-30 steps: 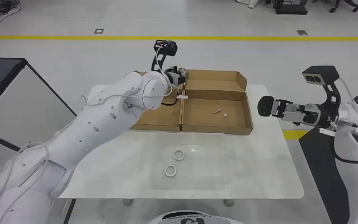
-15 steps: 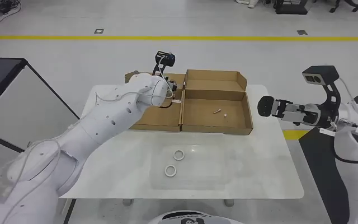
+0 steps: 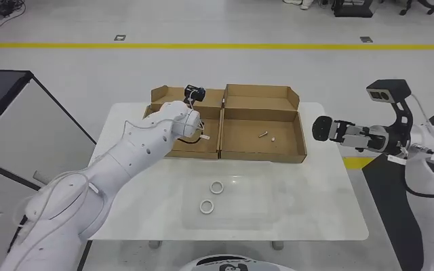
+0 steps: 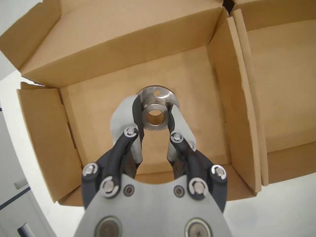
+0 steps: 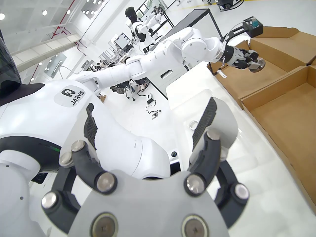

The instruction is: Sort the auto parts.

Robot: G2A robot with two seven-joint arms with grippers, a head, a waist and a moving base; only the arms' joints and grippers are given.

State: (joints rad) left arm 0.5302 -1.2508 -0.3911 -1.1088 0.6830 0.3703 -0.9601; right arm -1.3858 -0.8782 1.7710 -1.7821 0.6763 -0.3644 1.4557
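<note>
My left gripper is shut on a steel flanged bushing, its pads clamped on the hub. It hangs over the bare floor of the left cardboard box. From the right wrist view the same gripper holds the bushing just above that box. My right gripper stands open with nothing in it, off the table's right edge. Two white rings lie in a clear tray at the front of the table.
The right cardboard box sits against the left box and holds a small pin and a tiny piece. A dark-framed bench stands left of the white table.
My left arm has swung left and down, from above the wall between the boxes to over the left box, still holding the bushing. The right arm has not moved.
</note>
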